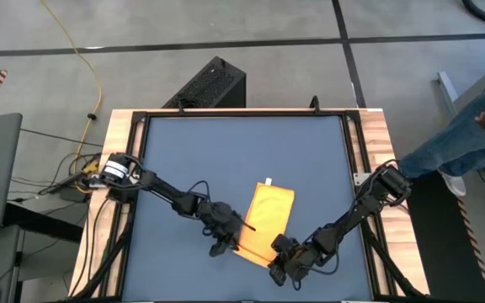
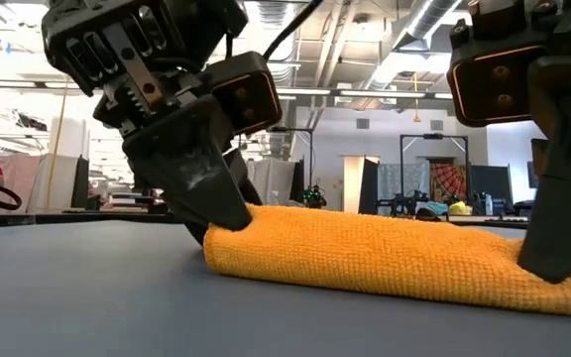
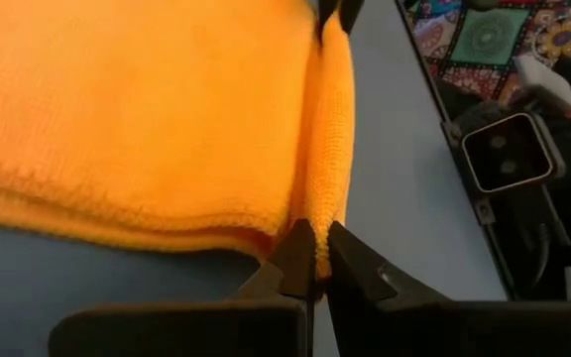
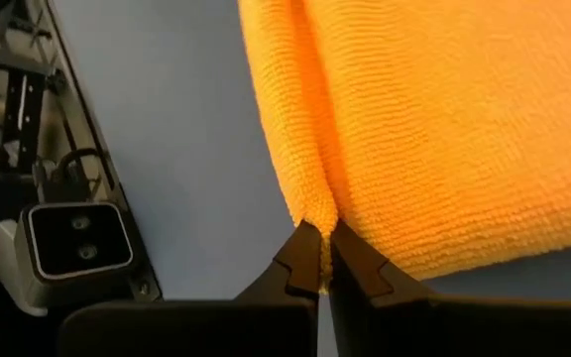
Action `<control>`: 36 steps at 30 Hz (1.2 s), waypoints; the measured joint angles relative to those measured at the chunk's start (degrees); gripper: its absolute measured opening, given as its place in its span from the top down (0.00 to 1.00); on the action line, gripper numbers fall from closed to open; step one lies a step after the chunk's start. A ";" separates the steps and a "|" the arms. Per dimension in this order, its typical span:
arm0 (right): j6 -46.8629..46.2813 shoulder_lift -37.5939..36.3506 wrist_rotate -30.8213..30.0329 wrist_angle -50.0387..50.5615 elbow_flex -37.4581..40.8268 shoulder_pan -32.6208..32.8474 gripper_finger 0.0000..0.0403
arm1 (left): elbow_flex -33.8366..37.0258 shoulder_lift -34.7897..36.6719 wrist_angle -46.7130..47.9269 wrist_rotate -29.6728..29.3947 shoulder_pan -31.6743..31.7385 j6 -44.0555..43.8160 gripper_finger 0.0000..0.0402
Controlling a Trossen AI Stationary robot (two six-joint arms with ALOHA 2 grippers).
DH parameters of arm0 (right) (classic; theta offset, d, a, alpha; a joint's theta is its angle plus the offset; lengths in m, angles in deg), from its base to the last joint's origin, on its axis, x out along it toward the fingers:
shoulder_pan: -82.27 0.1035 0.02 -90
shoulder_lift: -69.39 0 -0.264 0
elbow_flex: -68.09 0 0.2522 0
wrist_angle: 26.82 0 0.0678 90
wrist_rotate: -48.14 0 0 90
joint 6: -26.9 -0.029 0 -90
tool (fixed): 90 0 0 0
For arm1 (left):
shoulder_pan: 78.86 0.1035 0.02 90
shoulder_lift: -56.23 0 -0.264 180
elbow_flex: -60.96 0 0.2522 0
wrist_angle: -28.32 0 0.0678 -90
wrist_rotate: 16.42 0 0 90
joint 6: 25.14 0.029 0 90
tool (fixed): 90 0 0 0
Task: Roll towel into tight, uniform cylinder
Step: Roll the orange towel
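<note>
Blue mat [image 1: 226,160], black box [image 1: 211,84], perhaps a person's leg [image 1: 453,143].

Bright, even overhead light; soft shadows; wrist foregrounds blurred

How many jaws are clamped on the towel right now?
2. The left gripper pinches one end of the towel's near edge fold; the right gripper pinches the other end. Both jaws are shut on cloth.

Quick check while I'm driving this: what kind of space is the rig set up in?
Probably a large robotics lab or workshop. The low view shows an open industrial ceiling with exposed ducts, and other workstations across the room. From above, a bare concrete floor with a trailing yellow cable surrounds the table.
</note>
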 joint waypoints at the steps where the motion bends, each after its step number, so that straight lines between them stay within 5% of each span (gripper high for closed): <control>1: -0.93 0.00 -0.06 0.11 0.00 0.03 0.93 | 0.00 0.00 0.70 0.10 0.16 -0.41 1.00; 11: -9.09 -0.20 -2.99 3.67 -0.11 1.12 0.93 | -0.04 0.07 3.58 0.11 0.25 0.25 0.95; 23: -13.87 -0.26 -4.79 4.86 -0.09 2.38 0.93 | -0.85 5.96 3.94 1.56 -0.49 16.07 0.85; 31: -16.11 -0.26 -5.23 5.68 -0.09 2.38 0.93 | -0.88 6.55 -2.13 -11.55 -7.99 32.86 0.85; 36: -17.65 -0.24 -5.72 5.88 -0.09 2.36 0.93 | -2.14 2.29 -5.81 -17.92 -8.91 33.31 0.85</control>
